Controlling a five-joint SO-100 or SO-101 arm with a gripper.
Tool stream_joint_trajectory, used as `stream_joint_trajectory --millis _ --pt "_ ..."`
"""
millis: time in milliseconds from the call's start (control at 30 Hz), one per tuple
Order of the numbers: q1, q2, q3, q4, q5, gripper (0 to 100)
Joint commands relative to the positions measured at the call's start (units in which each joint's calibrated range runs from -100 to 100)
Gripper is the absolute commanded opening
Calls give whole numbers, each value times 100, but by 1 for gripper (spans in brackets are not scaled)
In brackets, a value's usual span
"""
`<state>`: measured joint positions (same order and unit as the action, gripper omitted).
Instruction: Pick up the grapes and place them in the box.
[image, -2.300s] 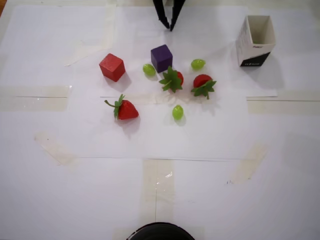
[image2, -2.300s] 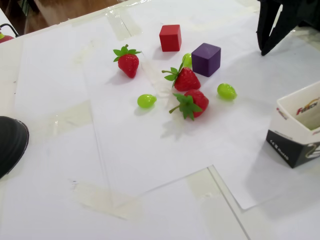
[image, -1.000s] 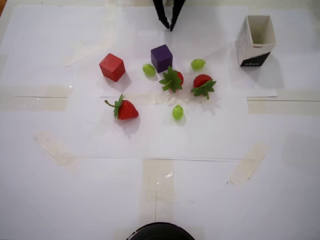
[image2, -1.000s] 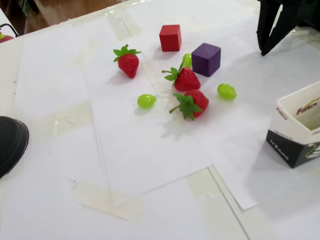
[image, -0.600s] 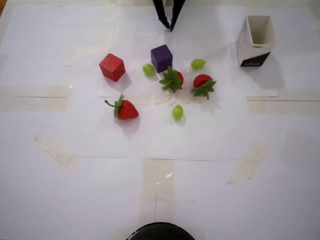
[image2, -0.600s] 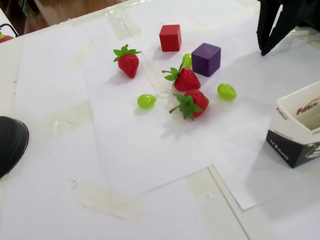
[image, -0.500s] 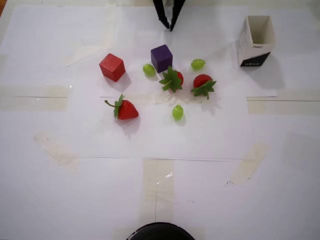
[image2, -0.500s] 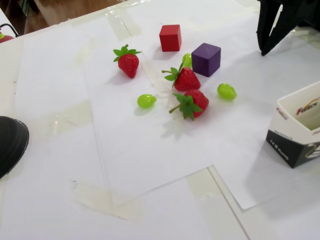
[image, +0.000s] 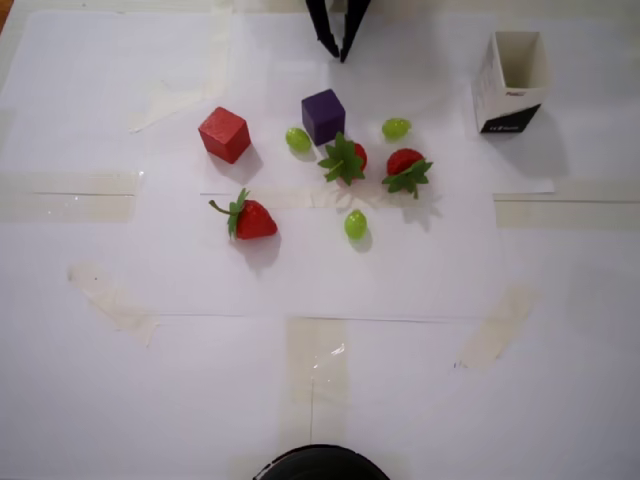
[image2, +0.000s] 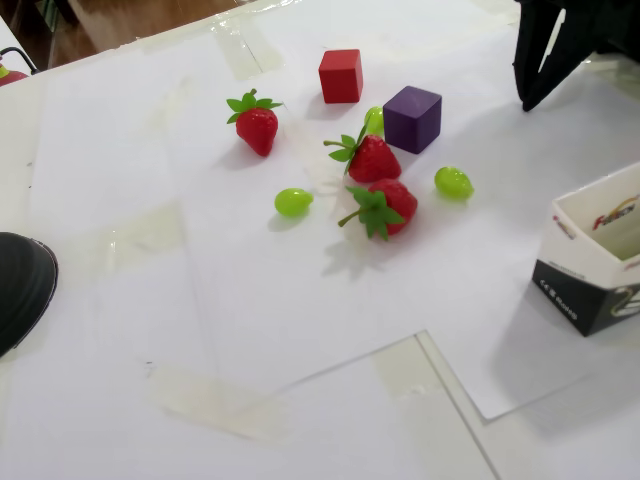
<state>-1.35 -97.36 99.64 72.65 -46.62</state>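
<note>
Three light-green grapes lie on the white paper. One (image: 298, 139) (image2: 373, 120) is next to the purple cube, one (image: 396, 128) (image2: 453, 181) is nearer the box, and one (image: 355, 224) (image2: 293, 202) lies alone in front of the strawberries. The white box (image: 500, 100) (image2: 575, 245) with a black band stands upright and open-topped at the right, and nothing shows inside it. My black gripper (image: 338, 54) (image2: 531, 98) hangs at the far edge behind the purple cube, clear of every object. Its fingertips are together and it holds nothing.
A red cube (image: 224, 133) (image2: 340, 75) and a purple cube (image: 323, 115) (image2: 411, 117) sit at the back. Three red strawberries (image: 250, 217) (image: 345, 158) (image: 405, 165) lie among the grapes. A black round object (image: 320, 465) (image2: 20, 285) sits at the near edge.
</note>
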Motion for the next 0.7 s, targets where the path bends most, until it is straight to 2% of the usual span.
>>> stream_joint_trajectory --millis 0,467,667 --pt "-71 -23 36 -108 -10 0" --pt "135 -23 -73 -337 68 0" --pt "289 631 -1146 -516 122 0"
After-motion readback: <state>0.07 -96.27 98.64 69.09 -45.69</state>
